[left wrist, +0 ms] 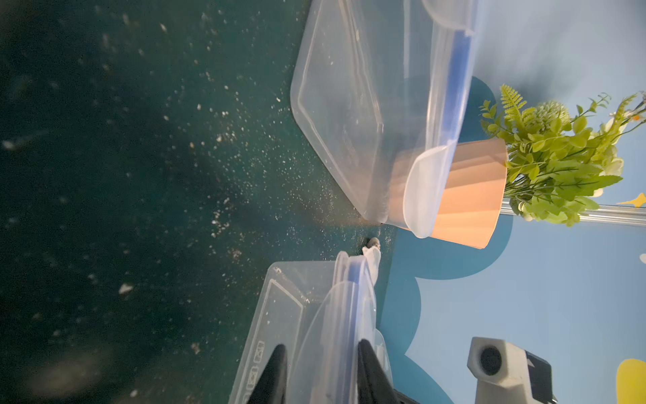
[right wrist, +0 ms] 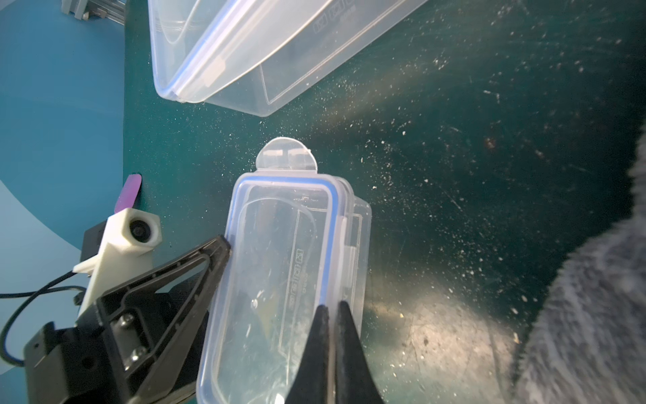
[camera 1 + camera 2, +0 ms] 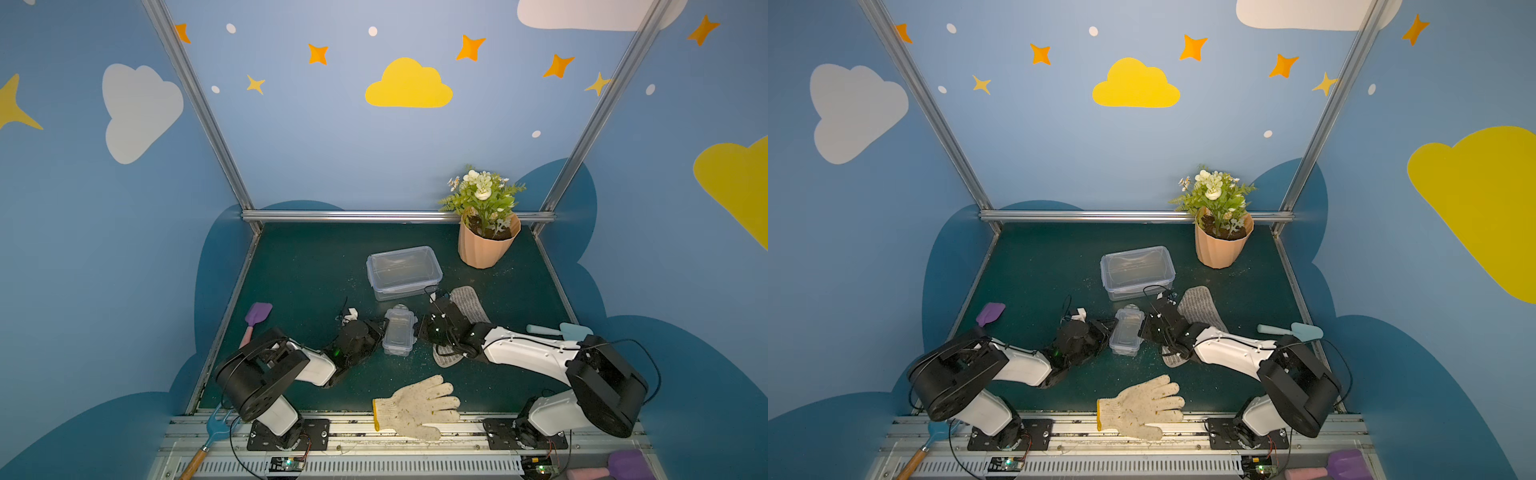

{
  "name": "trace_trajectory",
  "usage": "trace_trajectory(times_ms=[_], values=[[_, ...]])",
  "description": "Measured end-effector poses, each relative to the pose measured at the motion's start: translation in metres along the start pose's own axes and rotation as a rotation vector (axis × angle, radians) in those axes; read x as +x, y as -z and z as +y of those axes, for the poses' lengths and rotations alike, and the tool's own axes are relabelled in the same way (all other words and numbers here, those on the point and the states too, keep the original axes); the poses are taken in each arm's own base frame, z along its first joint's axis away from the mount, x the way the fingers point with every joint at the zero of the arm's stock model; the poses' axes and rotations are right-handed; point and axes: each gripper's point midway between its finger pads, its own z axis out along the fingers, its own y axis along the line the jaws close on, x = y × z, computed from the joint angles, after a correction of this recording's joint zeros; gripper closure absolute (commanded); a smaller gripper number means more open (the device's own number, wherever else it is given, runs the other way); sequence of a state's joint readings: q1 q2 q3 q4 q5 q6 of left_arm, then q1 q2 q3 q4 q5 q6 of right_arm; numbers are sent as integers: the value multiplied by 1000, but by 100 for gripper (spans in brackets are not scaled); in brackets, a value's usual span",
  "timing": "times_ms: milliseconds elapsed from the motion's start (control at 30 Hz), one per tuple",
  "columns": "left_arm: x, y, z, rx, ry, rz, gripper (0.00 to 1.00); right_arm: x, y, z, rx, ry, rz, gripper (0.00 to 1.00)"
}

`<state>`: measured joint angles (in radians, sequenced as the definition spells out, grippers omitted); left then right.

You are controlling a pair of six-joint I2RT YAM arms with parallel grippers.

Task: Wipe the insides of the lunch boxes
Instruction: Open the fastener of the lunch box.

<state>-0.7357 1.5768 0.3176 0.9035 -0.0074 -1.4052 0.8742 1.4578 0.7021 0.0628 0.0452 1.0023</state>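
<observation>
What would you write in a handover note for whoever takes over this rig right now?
Left claw: open, jaws straddling one long side of the small lunch box.
Right claw: shut, tips at its opposite long edge; nothing clearly held.
Large lunch box: behind it, lid on.
Grey cloth: on the table, under the right arm.
Done: small box's end clip flipped out.
To do: both lids off, pick up cloth, wipe both insides.

Wrist views crop the large lunch box (image 2: pixel 279 52); right arm (image 3: pixel 528 349) overlaps cloth (image 3: pixel 467 303).

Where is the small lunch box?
In both top views the small lunch box lies in front of the large lunch box, left of the grey cloth.
</observation>
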Motion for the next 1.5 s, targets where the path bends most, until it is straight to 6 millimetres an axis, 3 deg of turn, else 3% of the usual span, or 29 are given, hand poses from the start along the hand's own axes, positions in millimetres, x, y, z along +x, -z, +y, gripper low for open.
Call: trace_trajectory(times_ms=[1000,1500], values=[[3,-1,-16,-89,-219,39,97,1,3,-7,75,44,-15,100],[3,-11,-15,-126,-214,115,97,-3,6,-8,119,71,-36,100]])
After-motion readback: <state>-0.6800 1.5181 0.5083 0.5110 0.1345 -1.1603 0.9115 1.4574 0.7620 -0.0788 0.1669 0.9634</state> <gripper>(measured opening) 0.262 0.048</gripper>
